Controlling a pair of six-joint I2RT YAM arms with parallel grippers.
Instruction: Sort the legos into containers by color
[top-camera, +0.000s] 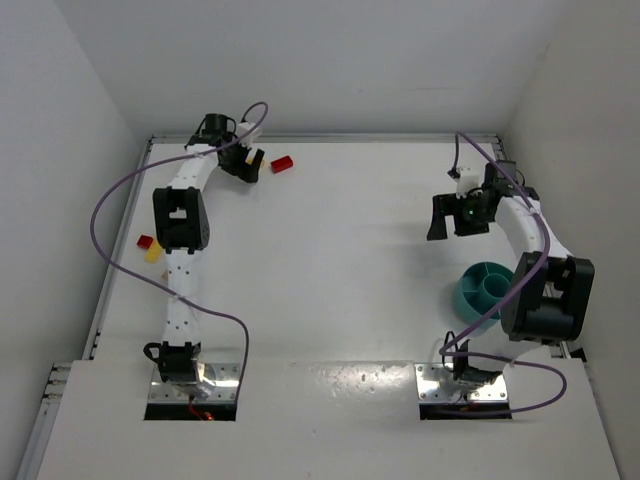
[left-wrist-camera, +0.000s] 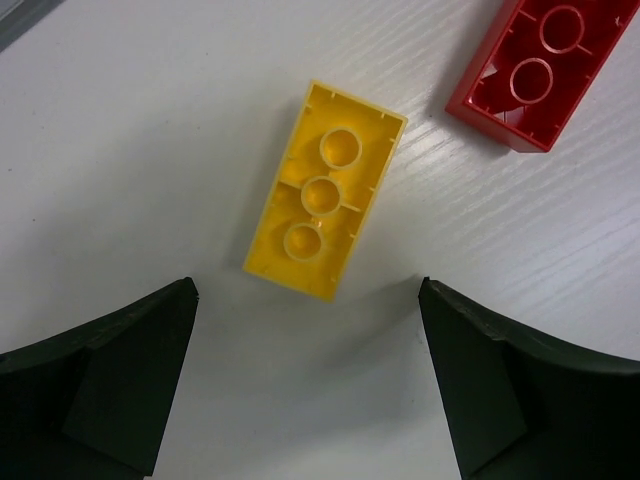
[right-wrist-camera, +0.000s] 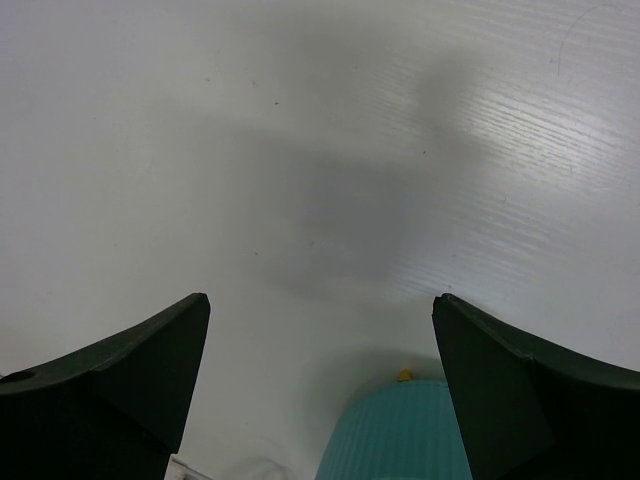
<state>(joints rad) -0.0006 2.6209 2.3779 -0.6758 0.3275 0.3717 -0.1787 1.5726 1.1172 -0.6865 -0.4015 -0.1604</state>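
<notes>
yellow lego (left-wrist-camera: 324, 190) centred just beyond left pincer (left-wrist-camera: 308, 292) | it gapes wide | right pincer (right-wrist-camera: 320, 305) gapes too

You see white tabletop (top-camera: 350, 250), fine grain. Beyond tabletop's far edge, plain white back wall (top-camera: 320, 60). White left wall (top-camera: 50, 150) and right wall (top-camera: 590, 110) flank tabletop. Bright glare patch (top-camera: 340, 372) by tabletop's near edge.

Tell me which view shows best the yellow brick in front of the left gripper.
The left wrist view: the yellow brick lies studs-down in mid-frame, its three hollow tubes clear. The top external view shows only a yellow speck at the left gripper. The right wrist view does not show it.
</notes>
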